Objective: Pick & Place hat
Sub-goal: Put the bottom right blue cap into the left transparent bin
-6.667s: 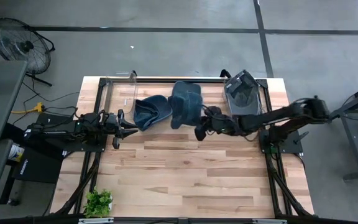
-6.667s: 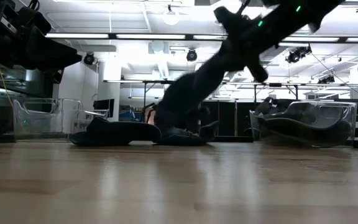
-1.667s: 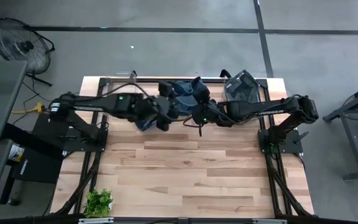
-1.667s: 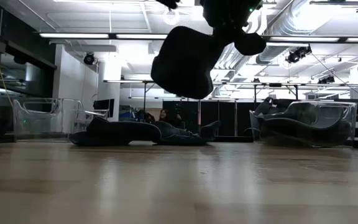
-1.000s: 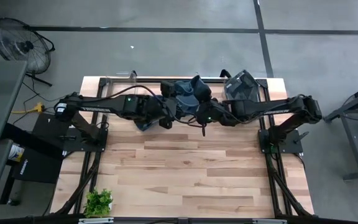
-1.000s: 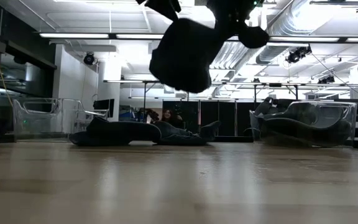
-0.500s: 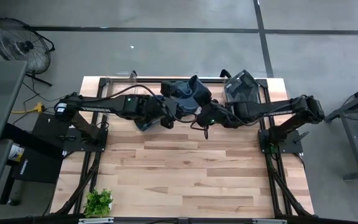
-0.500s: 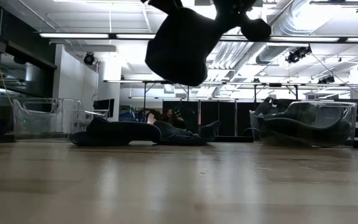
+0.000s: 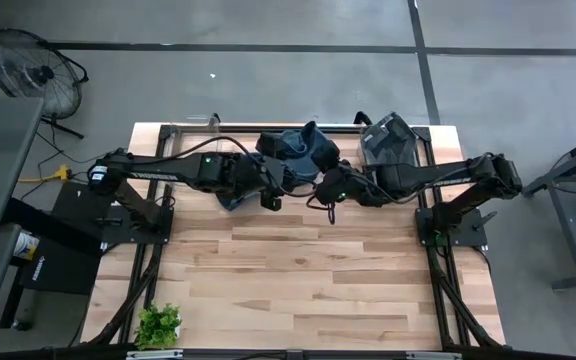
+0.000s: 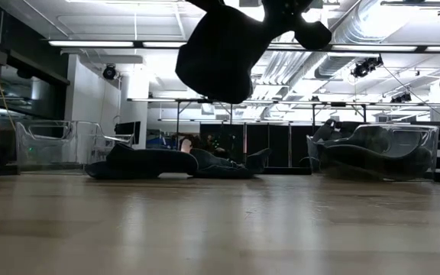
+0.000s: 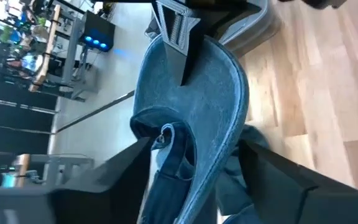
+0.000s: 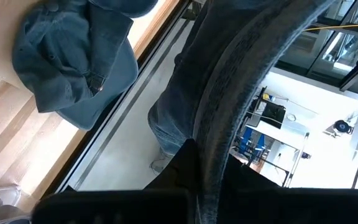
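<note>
High view: the blue denim hat [image 9: 301, 152] hangs in the air over the table's [image 9: 298, 290] far edge, lifted but not yet placed. The right gripper [image 9: 326, 186] is pinched shut on its brim. The left gripper [image 9: 271, 186], jaws spread either side of the brim, has no grip yet; a handover looks pending. A second hat [image 9: 230, 188] lies on the table. The bin [image 9: 388, 142] at the far right corner is a likely destination.
</note>
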You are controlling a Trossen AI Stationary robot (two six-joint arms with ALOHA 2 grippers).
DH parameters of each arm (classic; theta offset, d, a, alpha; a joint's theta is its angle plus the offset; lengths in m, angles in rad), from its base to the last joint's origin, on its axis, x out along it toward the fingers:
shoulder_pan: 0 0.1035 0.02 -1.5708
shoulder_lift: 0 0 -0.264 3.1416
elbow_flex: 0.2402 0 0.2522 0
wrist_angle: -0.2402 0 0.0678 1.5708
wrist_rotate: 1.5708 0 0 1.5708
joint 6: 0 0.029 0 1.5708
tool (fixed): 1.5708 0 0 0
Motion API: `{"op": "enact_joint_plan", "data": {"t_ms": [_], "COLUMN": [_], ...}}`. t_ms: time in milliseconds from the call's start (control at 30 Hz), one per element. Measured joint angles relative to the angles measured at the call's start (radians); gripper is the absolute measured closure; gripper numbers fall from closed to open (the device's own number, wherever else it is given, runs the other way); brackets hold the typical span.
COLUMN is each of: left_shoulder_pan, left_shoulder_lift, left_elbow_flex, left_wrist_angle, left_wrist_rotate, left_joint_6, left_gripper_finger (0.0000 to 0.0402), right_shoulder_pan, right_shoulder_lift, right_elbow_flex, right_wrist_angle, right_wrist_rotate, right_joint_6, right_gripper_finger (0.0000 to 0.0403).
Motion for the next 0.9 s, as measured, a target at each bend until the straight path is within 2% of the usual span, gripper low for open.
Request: {"op": "enact_joint_plan", "data": {"t_ms": [300, 467, 733, 900], "left_shoulder_pan": [0.0, -0.001, -0.001, -0.001], "left_shoulder_lift": [0.0, 0.0, 0.0, 0.0], "left_elbow_flex": [0.0, -0.002, -0.002, -0.002], "left_wrist_angle": [-0.003, -0.012, -0.029, -0.026], "left_wrist_rotate": [0.095, 0.139, 0.144, 0.141], "left_joint_6": [-0.056, -0.052, -0.053, -0.053], "left_gripper_finger": [0.0321, 0.0388, 0.0394, 0.0394], "right_shoulder_pan": [-0.001, -0.001, -0.001, -0.002], "right_shoulder_lift": [0.0, 0.0, 0.0, 0.0], "right_elbow_flex": [0.0, 0.001, 0.001, 0.001], "right_wrist_angle": [0.0, 0.001, 0.001, 0.021], "right_wrist_rotate": [-0.029, -0.035, -0.035, -0.031], "right_joint_6": [0.008, -0.001, -0.001, 0.009], "right_gripper_finger": [0.0398, 0.0398, 0.0395, 0.0349]}}
